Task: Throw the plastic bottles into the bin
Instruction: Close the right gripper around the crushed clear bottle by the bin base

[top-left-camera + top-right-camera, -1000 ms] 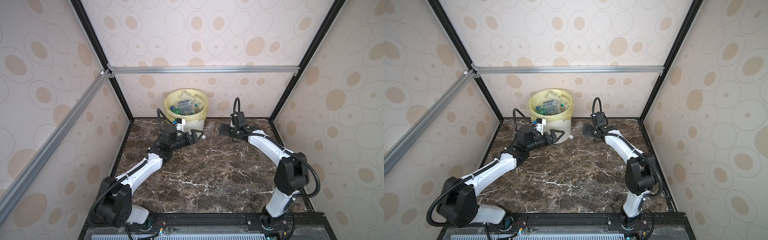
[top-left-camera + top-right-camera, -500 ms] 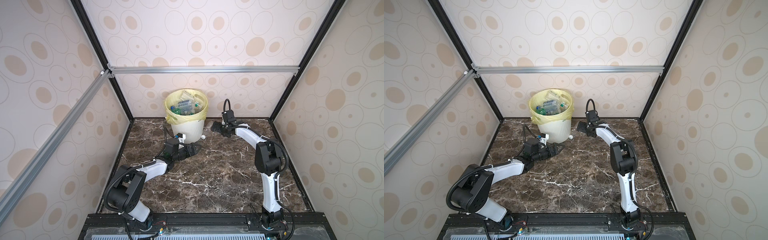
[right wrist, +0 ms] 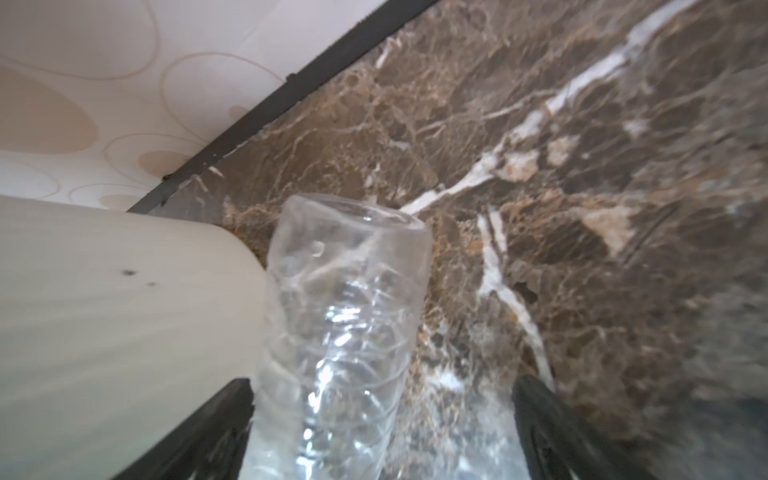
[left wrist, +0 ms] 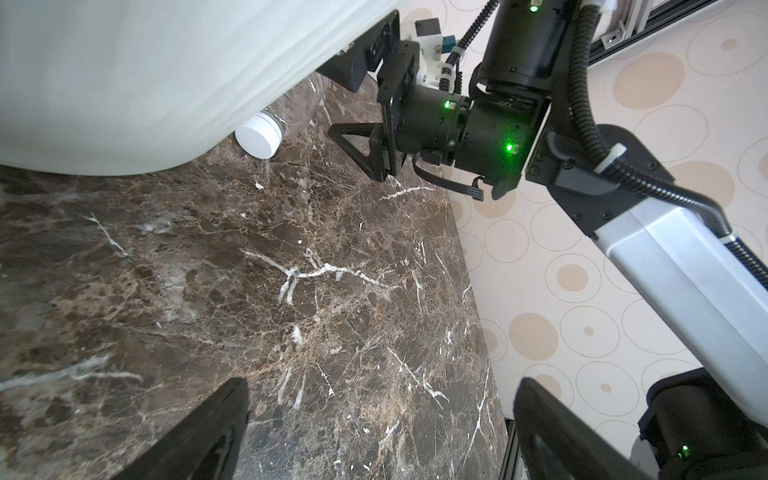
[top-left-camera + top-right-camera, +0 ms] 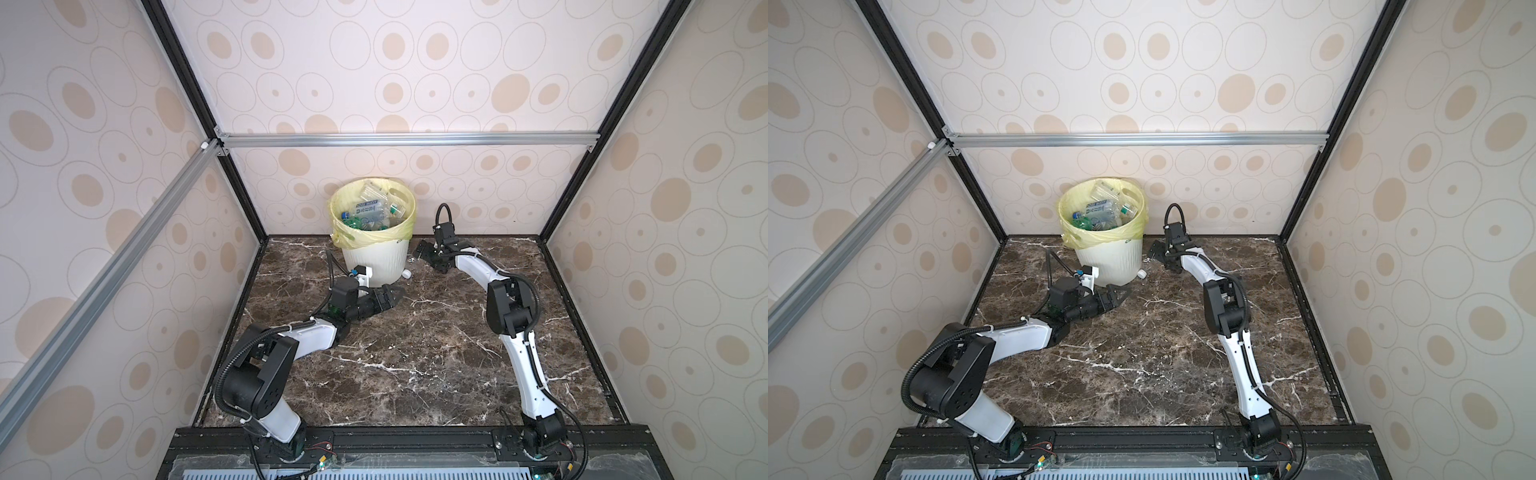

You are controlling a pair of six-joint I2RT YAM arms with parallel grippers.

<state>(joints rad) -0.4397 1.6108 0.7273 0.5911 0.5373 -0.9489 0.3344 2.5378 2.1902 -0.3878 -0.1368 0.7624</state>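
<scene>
A round cream-white ribbed plastic bin point(image 5: 376, 266) stands at the back of the dark brown marbled surface point(image 5: 415, 353), close to the rear wall. A pale yellow bag point(image 5: 405, 226) lines it and is folded over its rim. Inside the bin lies a heap of small plastic bottles point(image 5: 370, 210). Most are clear and crumpled, some carry blue labels, and a blue cap and a green bottle show among them. The pile reaches nearly to the rim.

One more clear bottle with a white cap point(image 4: 258, 136) lies on its side on the surface, against the foot of the bin on the right arm's side. Seen from the right wrist, this bottle point(image 3: 345, 311) is transparent, ribbed and dented, and its flat base points away from the camera.

The right pincer point(image 5: 423, 252) sits low over the surface beside the bin. Its fingers are spread wide with the bottle's body between them, not clamped on it. Whether a finger touches the plastic cannot be told.

The left pincer point(image 5: 392, 297) hangs low in front of the bin. Its fingers are spread wide with only bare surface between them, and it points toward the white cap.
</scene>
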